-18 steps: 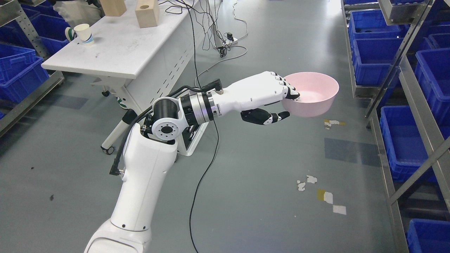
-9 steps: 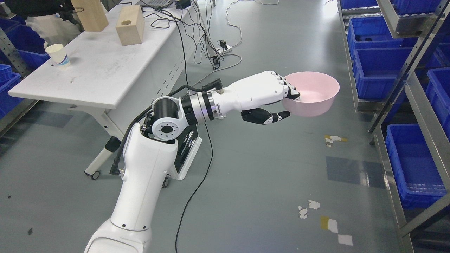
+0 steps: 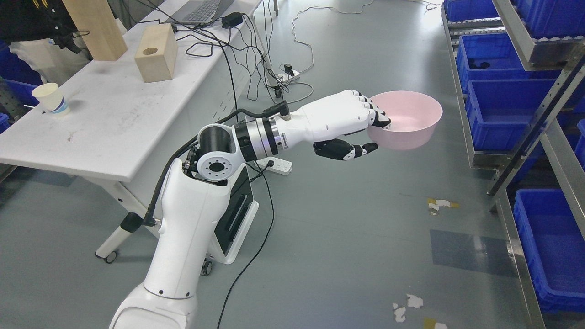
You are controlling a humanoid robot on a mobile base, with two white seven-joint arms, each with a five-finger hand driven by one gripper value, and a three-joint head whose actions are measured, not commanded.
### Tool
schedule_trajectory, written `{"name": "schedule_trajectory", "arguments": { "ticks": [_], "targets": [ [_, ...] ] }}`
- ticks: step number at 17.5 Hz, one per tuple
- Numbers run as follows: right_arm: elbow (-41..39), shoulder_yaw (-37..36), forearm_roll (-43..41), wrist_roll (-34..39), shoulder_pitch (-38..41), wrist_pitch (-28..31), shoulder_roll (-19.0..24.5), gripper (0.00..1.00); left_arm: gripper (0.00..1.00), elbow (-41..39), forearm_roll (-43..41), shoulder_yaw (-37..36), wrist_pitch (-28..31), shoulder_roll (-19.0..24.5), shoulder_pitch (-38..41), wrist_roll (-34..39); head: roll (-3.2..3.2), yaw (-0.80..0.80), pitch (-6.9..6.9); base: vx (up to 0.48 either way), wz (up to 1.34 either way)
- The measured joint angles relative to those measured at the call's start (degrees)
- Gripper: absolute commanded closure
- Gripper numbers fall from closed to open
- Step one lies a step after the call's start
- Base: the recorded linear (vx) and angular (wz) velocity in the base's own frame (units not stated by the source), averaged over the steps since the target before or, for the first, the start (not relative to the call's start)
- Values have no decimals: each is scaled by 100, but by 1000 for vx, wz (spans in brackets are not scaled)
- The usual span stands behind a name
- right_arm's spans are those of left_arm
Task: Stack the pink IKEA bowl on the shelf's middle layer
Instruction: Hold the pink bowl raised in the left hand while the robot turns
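Left hand outstretched, pinching near rim of pink bowl: fingers hooked inside, thumb under outer wall. Bowl upright, held in air above grey floor, left of shelf with blue bins. White desk at left carries paper cup, wooden block.

Left arm: glossy white shell, small dark screws near base. Black-and-silver ringed wrist joint, round white cap w/ ring of holes. Black cable runs along 9 o'clock side. Left hand: white back, black finger segments, black tips.
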Motion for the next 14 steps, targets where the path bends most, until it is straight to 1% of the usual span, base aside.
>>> {"name": "schedule_trajectory", "arguments": {
  "ticks": [6,8,11,14],
  "targets": [
    [0,0,0,-1,-2,16,0,0,97,2,4,-20,-122,-1,-18,1,0,0,0,227,-225],
    [0,0,0,-1,0,19,0,0,97,3,5,-29,-130,-1,-21,1,0,0,0,148,-553],
    [0,0,0,-1,-1,19,0,0,97,4,6,-42,-131,-1,-40,1,0,0,0,102,-820],
    [0,0,0,-2,0,19,0,0,97,5,6,-55,-143,-1,-92,5,0,0,0,52,-1208]
  ]
}}
